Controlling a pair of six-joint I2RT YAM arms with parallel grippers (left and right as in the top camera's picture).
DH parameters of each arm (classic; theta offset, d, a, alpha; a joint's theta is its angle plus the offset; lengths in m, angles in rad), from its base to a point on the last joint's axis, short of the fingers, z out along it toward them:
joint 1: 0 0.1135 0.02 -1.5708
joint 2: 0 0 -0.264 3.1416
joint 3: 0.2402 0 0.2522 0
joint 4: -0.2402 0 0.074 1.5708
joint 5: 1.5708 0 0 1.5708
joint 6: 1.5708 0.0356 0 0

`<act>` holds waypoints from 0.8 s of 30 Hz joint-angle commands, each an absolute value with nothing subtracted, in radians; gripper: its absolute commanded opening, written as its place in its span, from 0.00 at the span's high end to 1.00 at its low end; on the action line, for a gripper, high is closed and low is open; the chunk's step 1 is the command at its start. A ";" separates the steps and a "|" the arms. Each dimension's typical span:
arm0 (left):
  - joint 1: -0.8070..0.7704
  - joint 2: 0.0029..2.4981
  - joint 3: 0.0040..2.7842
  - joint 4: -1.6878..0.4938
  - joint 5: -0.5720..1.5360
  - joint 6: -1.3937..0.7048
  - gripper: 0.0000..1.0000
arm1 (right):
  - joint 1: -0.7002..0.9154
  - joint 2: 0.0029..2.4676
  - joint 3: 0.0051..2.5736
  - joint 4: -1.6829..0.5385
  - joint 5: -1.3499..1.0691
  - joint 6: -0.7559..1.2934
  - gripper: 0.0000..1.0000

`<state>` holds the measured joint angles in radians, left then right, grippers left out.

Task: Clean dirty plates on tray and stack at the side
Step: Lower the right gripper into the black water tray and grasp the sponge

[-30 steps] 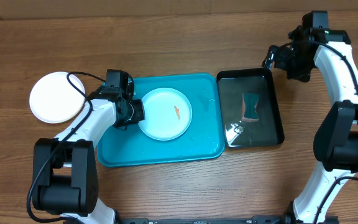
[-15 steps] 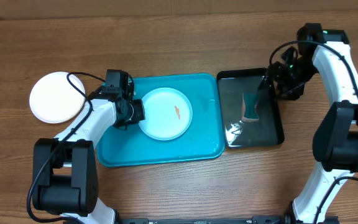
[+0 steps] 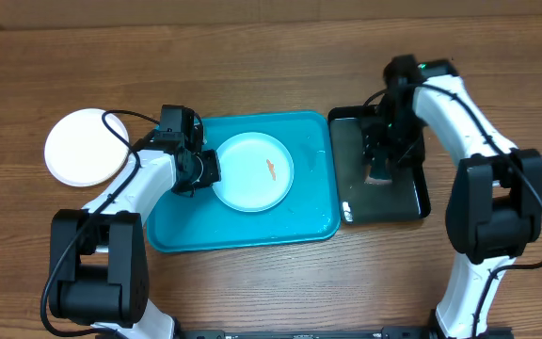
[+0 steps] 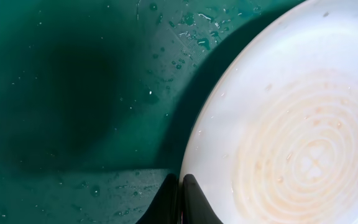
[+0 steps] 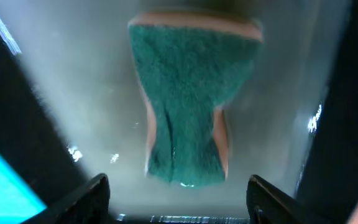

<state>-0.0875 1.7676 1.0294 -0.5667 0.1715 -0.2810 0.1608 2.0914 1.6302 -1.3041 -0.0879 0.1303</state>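
On the blue tray [image 3: 313,212] we count one smeared plate [image 3: 247,184], rim pinched in our left gripper [image 4: 180,202]; one white plate [image 3: 83,146] lies left of that tray. Right of it, our right gripper [image 3: 382,162] gapes over one sponge [image 5: 185,93].

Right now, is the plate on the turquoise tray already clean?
No, the plate on the turquoise tray has an orange smear near its middle in the overhead view.

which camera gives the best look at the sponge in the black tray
The right wrist view: the sponge fills the frame, green scrub face up over an orange base, in the black tray ahead of the open right gripper. Overhead, the right arm hides all but a bit of green and an orange edge. The left wrist view shows none of it.
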 commanded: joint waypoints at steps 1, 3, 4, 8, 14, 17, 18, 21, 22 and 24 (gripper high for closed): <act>-0.092 1.739 1.051 -0.563 0.184 -0.284 0.96 | 0.179 2.059 1.576 -1.247 -0.016 0.134 0.31; -0.092 1.739 1.051 -0.563 0.184 -0.285 0.96 | 0.184 2.059 1.555 -1.212 -0.016 0.134 0.32; -0.092 1.739 1.051 -0.563 0.184 -0.285 0.96 | 0.185 2.059 1.548 -1.197 -0.017 0.134 0.34; -0.092 1.739 1.051 -0.563 0.184 -0.285 0.95 | 0.185 2.059 1.544 -1.158 -0.020 0.134 0.42; -0.092 1.739 1.051 -0.563 0.184 -0.285 0.95 | 0.185 2.059 1.544 -1.119 -0.020 0.134 0.47; -0.092 1.739 1.051 -0.563 0.184 -0.285 0.95 | 0.185 2.059 1.544 -1.135 -0.020 0.134 0.49; -0.092 1.739 1.051 -0.563 0.184 -0.285 0.95 | 0.185 2.059 1.544 -1.143 -0.020 0.134 0.49; -0.092 1.739 1.051 -0.563 0.184 -0.285 0.95 | 0.186 2.059 1.543 -1.157 -0.020 0.134 0.51; -0.092 1.739 1.051 -0.563 0.184 -0.285 0.95 | 0.186 2.059 1.541 -1.155 -0.020 0.134 0.52; -0.092 1.739 1.051 -0.563 0.184 -0.285 0.95 | 0.186 2.059 1.534 -1.144 -0.020 0.134 0.57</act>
<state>-0.0875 1.7676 1.0294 -0.5667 0.1719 -0.2810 0.1837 2.0914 1.5459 -1.1519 -0.0288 0.1280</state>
